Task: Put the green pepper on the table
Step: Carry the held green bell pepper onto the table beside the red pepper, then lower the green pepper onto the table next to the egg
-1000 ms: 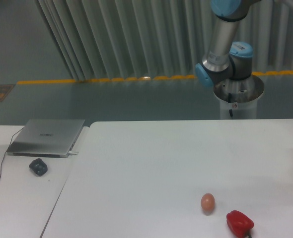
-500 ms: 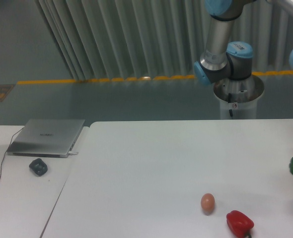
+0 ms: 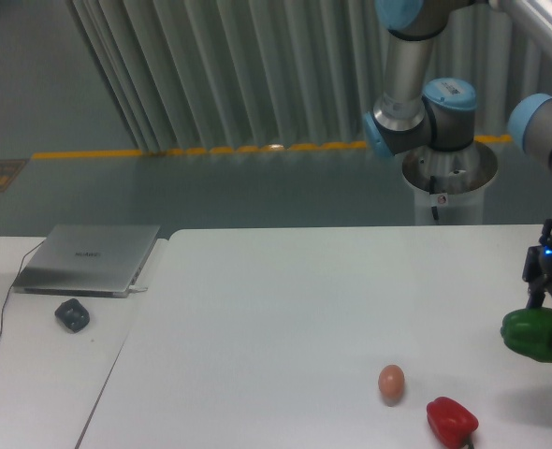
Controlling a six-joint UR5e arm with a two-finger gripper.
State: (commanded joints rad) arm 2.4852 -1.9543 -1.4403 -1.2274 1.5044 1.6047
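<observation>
The arm is seen entering from the upper right, with a blue-capped joint above and the wrist pointing downward at the right edge of the view. The gripper (image 3: pixel 549 313) is held vertically over the right side of the surface (image 3: pixel 285 309). The jaws are closed on the green pepper (image 3: pixel 534 335), which is gripped from above. The green pepper is held above the surface, with a faint shadow visible below it, and no contact with the surface can be confirmed. A second section of the arm, with blue joint caps, is seen behind the surface, rising from a grey pedestal (image 3: pixel 449 187).

The red pepper (image 3: pixel 452 421) lies on the surface below and to the left of the green pepper, well apart from it. The egg (image 3: pixel 391 382) stands just to the left of the red pepper, near it but not touching.

A smaller white table (image 3: pixel 33 374) is set against the left edge of the surface. A closed silver laptop (image 3: pixel 89 259) and a small dark object (image 3: pixel 72 314) are carried on it. Behind the surface, a grey-green floor with a yellow line (image 3: pixel 201 150) and a wall of vertical pale slats (image 3: pixel 257 65) are visible.
</observation>
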